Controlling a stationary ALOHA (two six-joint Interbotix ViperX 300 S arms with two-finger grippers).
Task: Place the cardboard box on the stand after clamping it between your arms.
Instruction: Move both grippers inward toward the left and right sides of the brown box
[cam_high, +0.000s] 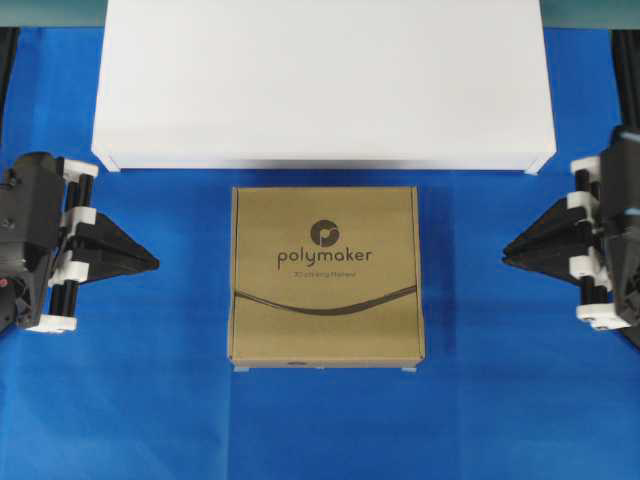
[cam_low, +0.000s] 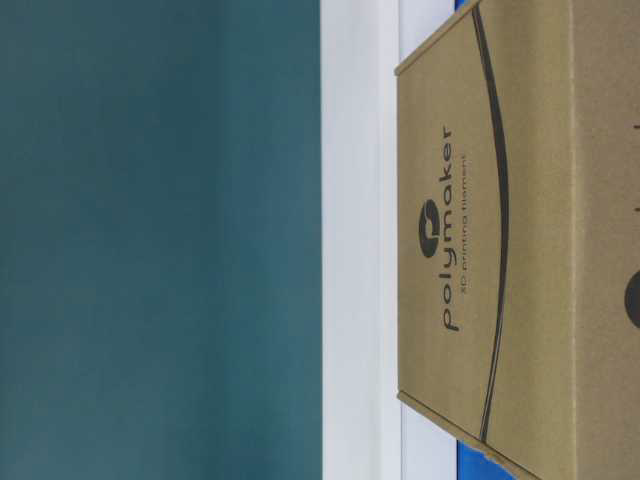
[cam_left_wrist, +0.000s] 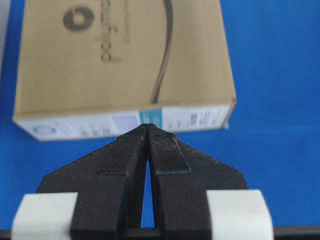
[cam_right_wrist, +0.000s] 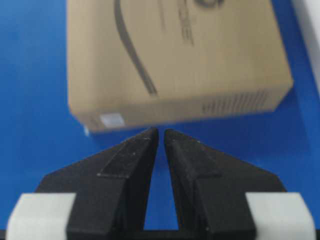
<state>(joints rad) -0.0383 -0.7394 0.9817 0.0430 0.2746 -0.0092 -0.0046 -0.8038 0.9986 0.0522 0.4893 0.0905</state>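
Note:
The brown cardboard box (cam_high: 326, 275) with the "polymaker" logo lies flat on the blue cloth in the middle, just in front of the white stand (cam_high: 325, 85). My left gripper (cam_high: 155, 262) hovers to the box's left, shut and empty, its tip pointing at the box across a gap of cloth. In the left wrist view the box (cam_left_wrist: 125, 55) fills the upper part above the shut gripper (cam_left_wrist: 150, 127). My right gripper (cam_high: 505, 247) mirrors it on the right, shut and empty. The right wrist view shows the box (cam_right_wrist: 175, 60) beyond the gripper (cam_right_wrist: 161, 132), whose tips stand a hair apart.
Blue cloth (cam_high: 130, 400) covers the table around the box. In the table-level view the box (cam_low: 520, 240) sits close to the camera, with the stand's white face (cam_low: 360, 240) behind it and a teal wall (cam_low: 160, 240) beyond.

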